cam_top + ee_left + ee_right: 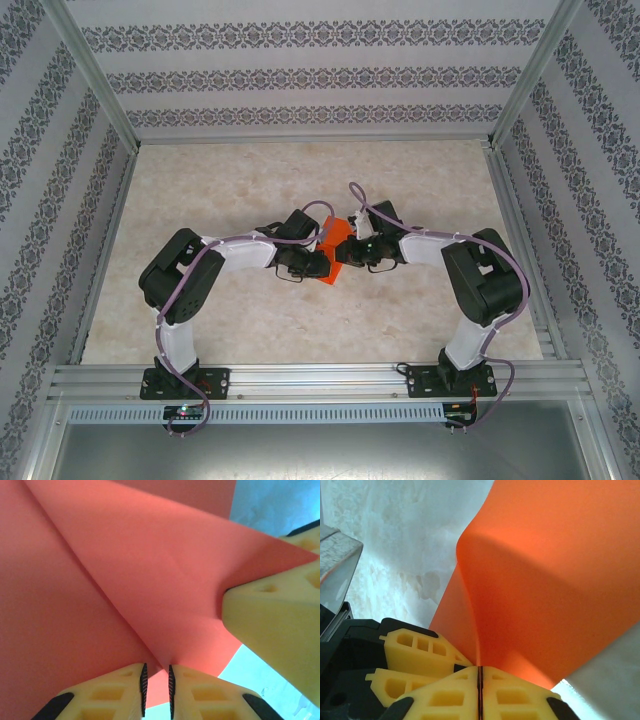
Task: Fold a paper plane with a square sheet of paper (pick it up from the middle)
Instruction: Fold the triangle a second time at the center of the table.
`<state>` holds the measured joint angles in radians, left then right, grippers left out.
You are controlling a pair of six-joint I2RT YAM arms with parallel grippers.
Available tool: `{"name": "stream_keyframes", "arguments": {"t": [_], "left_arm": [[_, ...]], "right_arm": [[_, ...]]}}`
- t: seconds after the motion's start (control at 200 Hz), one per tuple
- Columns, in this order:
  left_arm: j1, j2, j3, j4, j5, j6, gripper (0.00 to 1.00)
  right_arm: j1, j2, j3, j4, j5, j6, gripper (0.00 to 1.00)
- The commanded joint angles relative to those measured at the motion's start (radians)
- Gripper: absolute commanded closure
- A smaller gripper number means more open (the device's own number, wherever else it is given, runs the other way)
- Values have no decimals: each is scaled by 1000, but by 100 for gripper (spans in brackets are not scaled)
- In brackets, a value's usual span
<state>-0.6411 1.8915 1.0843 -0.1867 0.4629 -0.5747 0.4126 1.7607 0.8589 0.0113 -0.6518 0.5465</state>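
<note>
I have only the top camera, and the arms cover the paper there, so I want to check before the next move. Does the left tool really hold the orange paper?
Observer: No. In the left wrist view, the left tool stands part open at the orange paper right where a sharp crease runs in.
Operator: And the right tool?
Observer: Its wrist view shows the right tool shut on the paper, with no gap to see.
Operator: Is the paper flat between them?
Observer: No. Next to the right tool it bends in a soft rounded curve.
</note>
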Motion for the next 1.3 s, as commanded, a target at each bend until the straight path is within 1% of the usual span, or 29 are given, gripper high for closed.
{"name": "stream_keyframes", "arguments": {"t": [0.0, 0.16, 0.52, 1.069, 1.294], "left_arm": [[9, 18, -15, 15, 11, 22, 77], [9, 18, -15, 10, 11, 27, 77], [9, 25, -14, 2, 14, 34, 77], [9, 45, 9, -8, 33, 44, 77], [9, 54, 11, -8, 39, 48, 78]], "right_arm": [[0, 15, 10, 0, 17, -24, 96], [-3, 42, 42, -23, 30, -49, 100], [-12, 78, 74, -66, 69, -90, 100], [-23, 107, 86, -76, 75, -104, 100], [-11, 103, 100, -93, 82, -121, 100]]}}
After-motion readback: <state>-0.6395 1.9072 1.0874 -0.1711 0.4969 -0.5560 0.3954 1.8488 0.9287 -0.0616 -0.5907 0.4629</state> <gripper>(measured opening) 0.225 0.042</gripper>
